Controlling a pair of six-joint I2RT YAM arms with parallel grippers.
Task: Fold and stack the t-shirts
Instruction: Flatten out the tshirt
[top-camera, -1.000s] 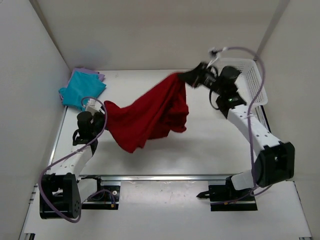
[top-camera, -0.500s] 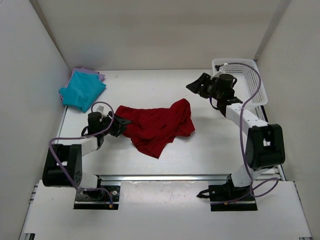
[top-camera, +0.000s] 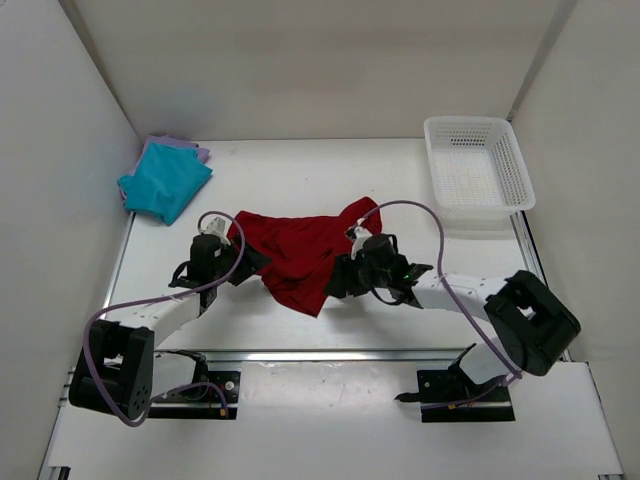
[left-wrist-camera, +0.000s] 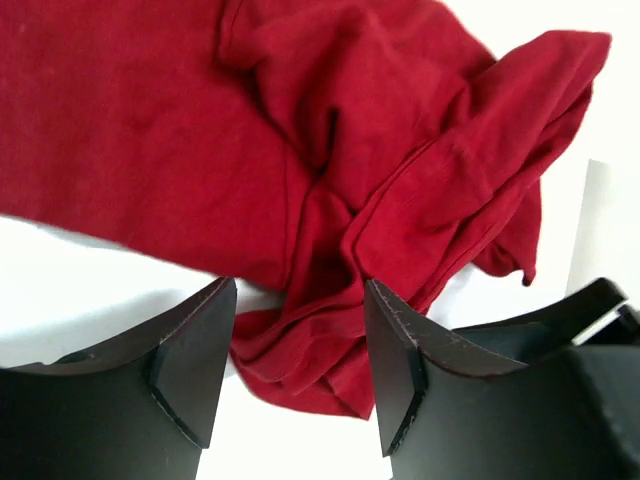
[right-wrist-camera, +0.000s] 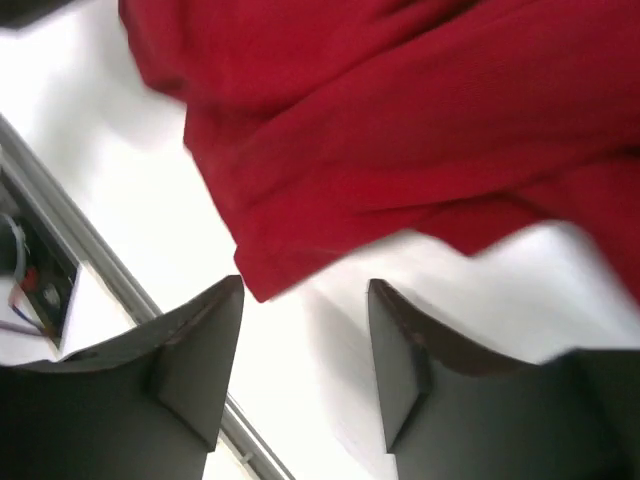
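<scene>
White table under bare walls. At centre, red shirt: no longer strung in the air between both arms, now dropped in a crumpled heap, folds bunched toward 5 o'clock. Teal shirt at 10 o'clock, lying on lavender shirt; basket at 2 o'clock. Suggests two shirts already stacked and the last one down on the table but not flat. Needs spreading before any fold.

Next, right gripper, swung down from beside the basket to the heap's 4 o'clock edge. Same gripper from its own camera: jaws wide, only bare table between them, red hem just beyond the tips. Let go, then, and holding nothing.

Then left gripper, at the heap's 9 o'clock edge. Same gripper from its own camera: jaws wide too, a bunched fold lying in the gap. No grip; hard to say whether cloth brushes the pads.
</scene>
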